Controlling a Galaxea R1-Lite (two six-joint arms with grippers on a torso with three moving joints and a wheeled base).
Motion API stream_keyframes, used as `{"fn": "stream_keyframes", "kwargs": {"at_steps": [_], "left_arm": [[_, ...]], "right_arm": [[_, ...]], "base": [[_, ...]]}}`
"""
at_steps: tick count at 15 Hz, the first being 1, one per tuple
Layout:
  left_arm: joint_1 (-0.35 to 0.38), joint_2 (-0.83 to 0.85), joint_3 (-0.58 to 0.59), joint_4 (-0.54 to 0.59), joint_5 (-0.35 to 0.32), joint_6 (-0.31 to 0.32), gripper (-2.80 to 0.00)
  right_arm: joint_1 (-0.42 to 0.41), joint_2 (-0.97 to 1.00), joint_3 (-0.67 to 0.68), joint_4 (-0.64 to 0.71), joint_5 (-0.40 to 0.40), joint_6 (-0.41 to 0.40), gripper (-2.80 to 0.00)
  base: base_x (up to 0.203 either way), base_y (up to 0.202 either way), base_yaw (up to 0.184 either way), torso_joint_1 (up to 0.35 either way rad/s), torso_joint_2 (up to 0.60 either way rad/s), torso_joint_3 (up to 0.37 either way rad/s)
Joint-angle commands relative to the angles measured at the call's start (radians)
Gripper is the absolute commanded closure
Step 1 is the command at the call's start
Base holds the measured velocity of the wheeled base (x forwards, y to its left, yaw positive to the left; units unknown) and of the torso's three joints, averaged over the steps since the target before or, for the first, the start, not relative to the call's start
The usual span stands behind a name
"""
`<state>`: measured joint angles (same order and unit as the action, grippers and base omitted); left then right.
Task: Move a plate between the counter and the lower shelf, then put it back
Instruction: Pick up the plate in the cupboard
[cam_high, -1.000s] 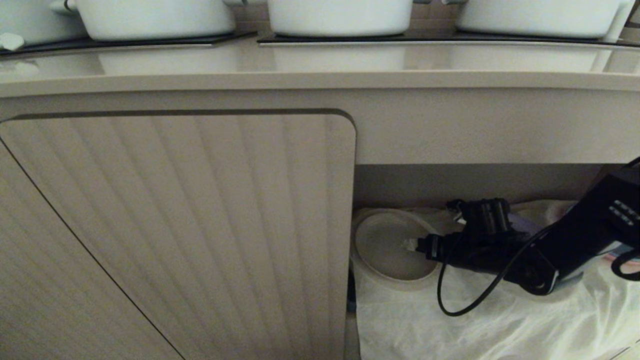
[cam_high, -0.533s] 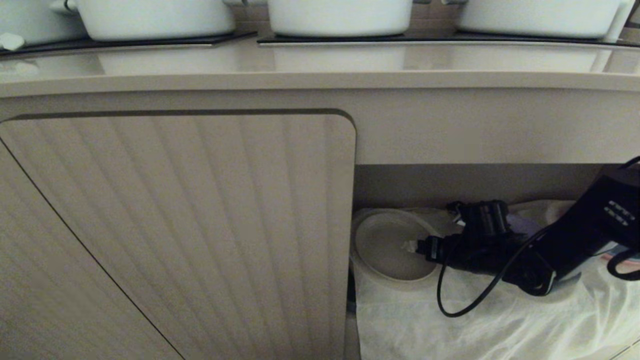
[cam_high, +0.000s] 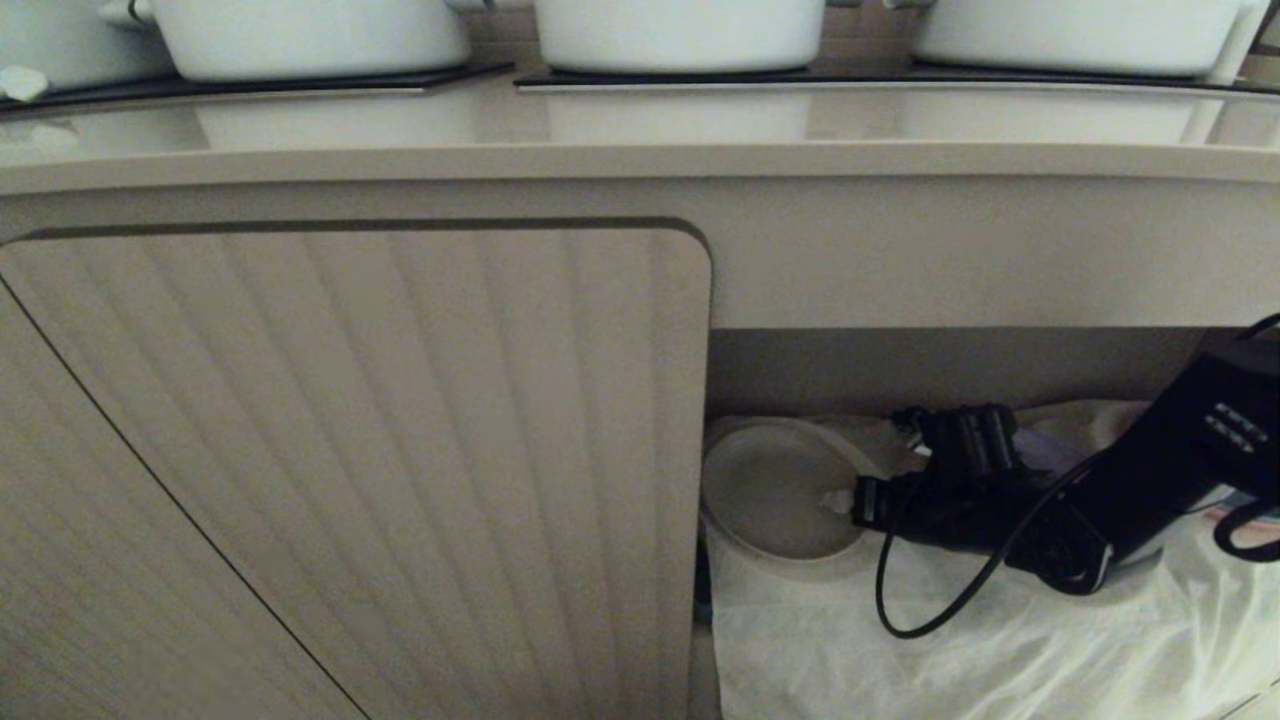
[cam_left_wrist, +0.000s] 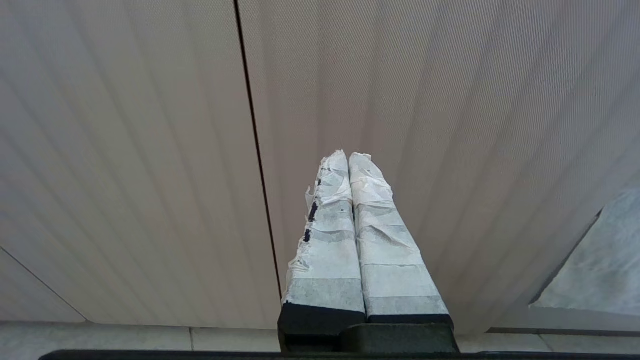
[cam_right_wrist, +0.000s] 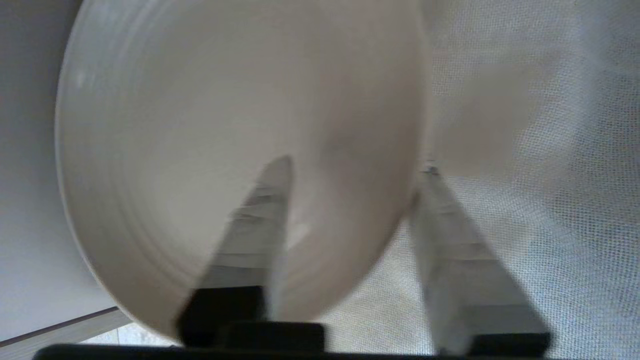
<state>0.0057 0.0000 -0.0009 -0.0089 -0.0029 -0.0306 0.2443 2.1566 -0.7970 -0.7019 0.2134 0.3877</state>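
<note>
The cream plate (cam_high: 775, 490) lies on the white cloth of the lower shelf (cam_high: 950, 650), at its left end beside the cabinet door. My right gripper (cam_high: 838, 497) reaches in from the right and is open, its jaws astride the plate's near rim. In the right wrist view one taped finger (cam_right_wrist: 260, 220) lies over the plate (cam_right_wrist: 200, 125) and the other finger (cam_right_wrist: 450, 240) is outside the rim, over the cloth. Both fingers are blurred. The counter (cam_high: 640, 130) runs above. My left gripper (cam_left_wrist: 348, 157) is shut on nothing, facing the ribbed door.
The ribbed cabinet door (cam_high: 380, 450) stands just left of the recess. White pots (cam_high: 680, 30) sit on black hob panels at the back of the counter. A black cable (cam_high: 900, 610) loops down from my right wrist over the cloth. The recess ceiling is low above the arm.
My right gripper's jaws have narrowed around the plate's rim. The plate has shifted slightly to the left on the cloth. The left arm has kept still.
</note>
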Motion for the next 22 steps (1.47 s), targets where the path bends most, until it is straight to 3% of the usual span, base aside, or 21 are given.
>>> {"fn": "stream_keyframes", "kwargs": {"at_steps": [1,22], "left_arm": [[0.000,0.000,0.001,0.000,0.000,0.000,0.00],[0.000,0.000,-0.001,0.000,0.000,0.000,0.00]], "right_arm": [[0.000,-0.008,0.001,-0.005,0.001,0.002,0.00],[-0.031,-0.213,0.187,0.064,0.001,-0.006,0.00]], "base": [[0.000,0.000,0.000,0.000,0.00,0.000],[0.000,0.000,0.000,0.000,0.00,0.000]]}}
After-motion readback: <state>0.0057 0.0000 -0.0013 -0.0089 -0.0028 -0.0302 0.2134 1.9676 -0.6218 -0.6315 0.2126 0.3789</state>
